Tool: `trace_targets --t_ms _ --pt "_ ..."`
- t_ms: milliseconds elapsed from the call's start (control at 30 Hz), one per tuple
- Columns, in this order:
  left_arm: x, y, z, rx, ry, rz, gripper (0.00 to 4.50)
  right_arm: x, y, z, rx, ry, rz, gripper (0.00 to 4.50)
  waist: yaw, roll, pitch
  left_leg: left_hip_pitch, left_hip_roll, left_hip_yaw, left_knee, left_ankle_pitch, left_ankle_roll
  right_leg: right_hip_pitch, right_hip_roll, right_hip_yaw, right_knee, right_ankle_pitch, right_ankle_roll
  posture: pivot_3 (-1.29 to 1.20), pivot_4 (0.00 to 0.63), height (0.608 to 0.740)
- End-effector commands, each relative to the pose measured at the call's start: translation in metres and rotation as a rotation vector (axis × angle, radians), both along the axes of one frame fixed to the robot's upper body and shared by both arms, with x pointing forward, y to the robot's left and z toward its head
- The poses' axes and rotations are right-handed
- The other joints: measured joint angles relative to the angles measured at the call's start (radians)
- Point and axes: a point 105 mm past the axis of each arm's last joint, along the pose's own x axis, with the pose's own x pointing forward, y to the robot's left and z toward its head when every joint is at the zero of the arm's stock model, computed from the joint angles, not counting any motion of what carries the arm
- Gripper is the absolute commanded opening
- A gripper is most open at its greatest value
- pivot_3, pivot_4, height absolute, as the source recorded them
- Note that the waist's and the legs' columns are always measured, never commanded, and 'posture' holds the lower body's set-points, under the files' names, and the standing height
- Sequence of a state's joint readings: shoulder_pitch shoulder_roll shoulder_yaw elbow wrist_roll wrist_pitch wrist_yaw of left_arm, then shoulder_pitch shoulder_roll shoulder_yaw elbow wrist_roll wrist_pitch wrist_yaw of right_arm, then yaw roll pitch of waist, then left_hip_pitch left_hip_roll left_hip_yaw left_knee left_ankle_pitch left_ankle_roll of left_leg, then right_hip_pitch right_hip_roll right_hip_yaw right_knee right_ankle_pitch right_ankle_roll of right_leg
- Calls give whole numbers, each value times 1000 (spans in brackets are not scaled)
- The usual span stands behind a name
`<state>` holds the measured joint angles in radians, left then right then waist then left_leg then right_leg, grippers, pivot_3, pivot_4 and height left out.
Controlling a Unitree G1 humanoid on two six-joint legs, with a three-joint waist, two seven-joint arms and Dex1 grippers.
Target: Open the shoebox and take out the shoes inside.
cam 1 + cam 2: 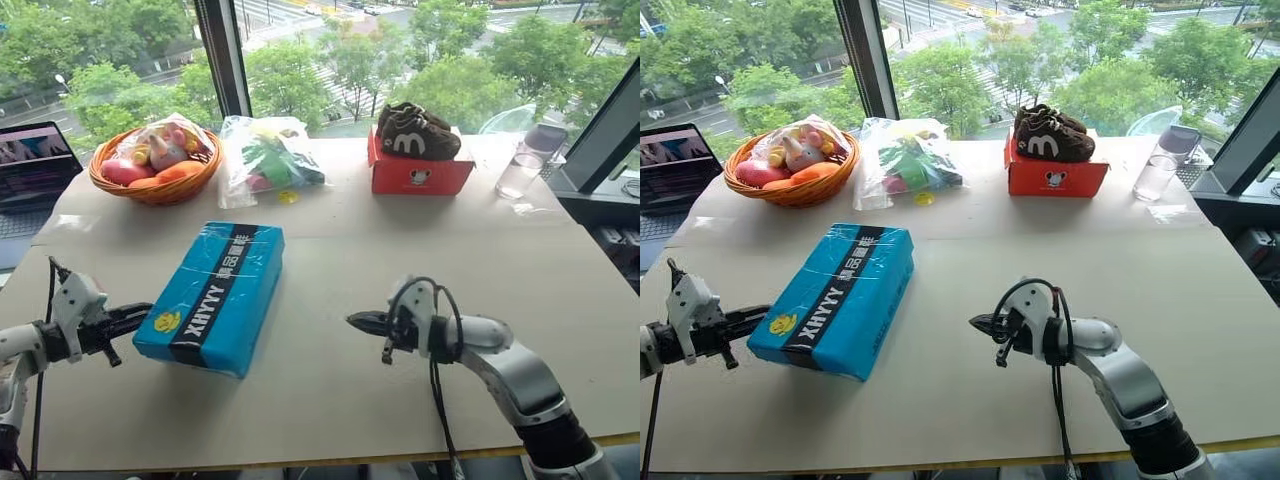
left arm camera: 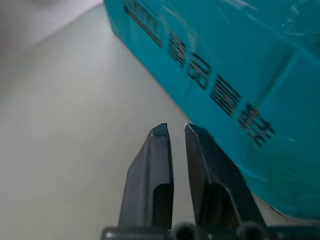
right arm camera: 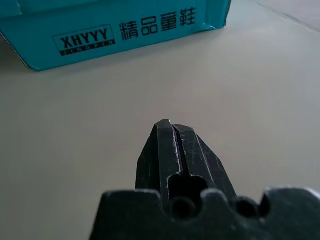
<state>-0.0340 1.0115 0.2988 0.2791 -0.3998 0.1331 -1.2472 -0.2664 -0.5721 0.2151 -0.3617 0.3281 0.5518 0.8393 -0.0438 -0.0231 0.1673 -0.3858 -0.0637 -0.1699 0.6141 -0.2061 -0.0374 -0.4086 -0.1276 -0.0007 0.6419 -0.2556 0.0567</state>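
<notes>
My left gripper (image 1: 140, 315) is slightly open and empty just beside the shoebox's (image 1: 215, 293) near-left corner. My right gripper (image 1: 358, 321) is clenched empty, well apart from it. Shoebox is lid-shut on the table (image 1: 330, 250). Farther back is the red box (image 1: 418, 172).

Bright, even daylight enters through the window (image 1: 330, 60) along the far edge of the table (image 1: 330, 250). Shadows soft, short, falling toward the near edge. Glare streaks on the shoebox (image 1: 215, 295) wrap. Left wrist view: box lettering blurred, far corner washed out.
</notes>
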Motion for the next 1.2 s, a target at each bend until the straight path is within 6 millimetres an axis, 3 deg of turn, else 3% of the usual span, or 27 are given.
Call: trace_targets --t_ms 33,233,333,467,600,700,933,1067,1200 --pt "3 5 17 22 -17 -6 49 -4 6 10 -5 -30 56 0 2 0 0 0 0 0 0 0 0 0 0 0 0 0 0 0 150 740" --pt "30 15 8 160 -57 29 49 12 25 -2 -67 -49 56 0 4 0 1 2 5 0 1 2 -4 1 5 -1 2 1 -1 0 150 740" --pt "48 -1 -1 215 -53 -31 49 24 53 -13 -104 -71 90 0 3 0 1 4 8 0 1 3 -5 1 9 -1 4 3 -2 0 150 740" --pt "53 -21 -20 292 -6 -146 49 35 77 -20 -141 -109 120 0 -3 0 1 3 10 0 1 4 -6 -1 12 2 5 4 -4 0 150 740" --pt "54 -41 -22 266 -12 -225 49 49 86 -14 -114 -145 71 0 -2 0 1 0 9 2 1 5 -8 -7 13 6 7 6 -8 0 150 740" --pt "50 -74 -22 235 -30 -333 49 54 89 -7 -81 -157 43 0 3 0 1 -1 10 3 1 6 -9 -10 14 8 9 7 -9 0 150 740" --pt "42 -139 -16 164 -100 -487 49 59 65 -2 -66 -145 -15 0 11 0 1 -4 7 3 5 6 -9 -9 14 13 8 8 -8 0 150 740" --pt "48 -165 -19 129 -123 -513 49 64 35 0 -94 -146 -75 0 8 0 1 -3 8 3 5 6 -9 -10 15 13 8 8 -7 0 150 740" --pt "56 -178 -25 130 -131 -531 49 65 11 -2 -134 -144 -118 0 10 0 1 -4 7 3 10 6 -8 -7 15 13 9 8 -7 0 150 740"
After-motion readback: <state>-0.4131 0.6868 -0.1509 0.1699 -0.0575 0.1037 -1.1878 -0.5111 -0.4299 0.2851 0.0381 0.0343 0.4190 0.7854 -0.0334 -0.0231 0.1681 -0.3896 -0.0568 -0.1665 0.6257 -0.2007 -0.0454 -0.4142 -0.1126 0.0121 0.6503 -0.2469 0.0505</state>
